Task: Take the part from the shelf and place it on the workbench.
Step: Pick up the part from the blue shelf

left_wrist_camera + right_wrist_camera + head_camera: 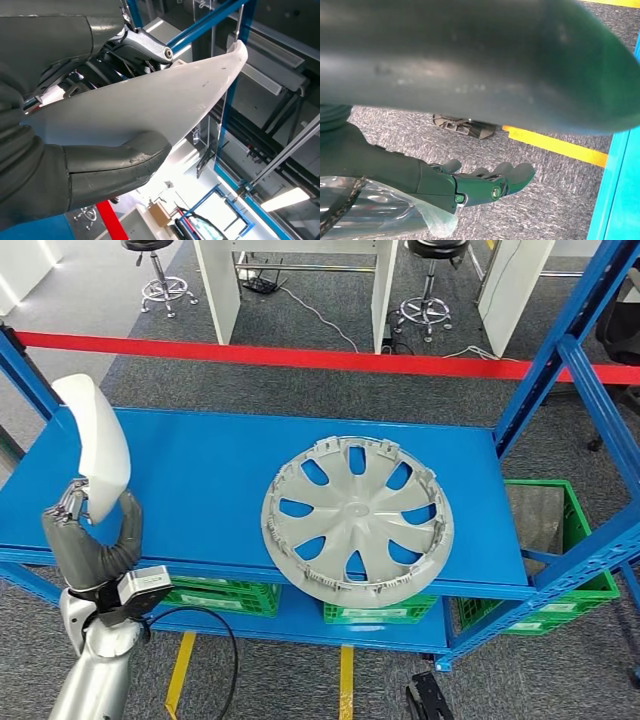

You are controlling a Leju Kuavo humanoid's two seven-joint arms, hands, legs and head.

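Observation:
A white curved plastic part [96, 445] stands upright over the left end of the blue shelf [196, 480]. My left hand [90, 540] grips its lower end from below. In the left wrist view the part [151, 100] lies between the thick grey thumb [113, 170] and the darker fingers [143, 42]. A silver wheel cover [357, 518] lies flat on the shelf's right half, well apart from the hand. My right hand [486, 182] hangs over grey carpet with its fingers stretched out and nothing in them.
Blue shelf uprights [558, 350] rise on the right, and another stands at the far left. Green crates [562, 530] sit on the lower level. A red barrier strip [302, 357] runs behind the shelf. A yellow floor line [557, 145] lies near my right hand.

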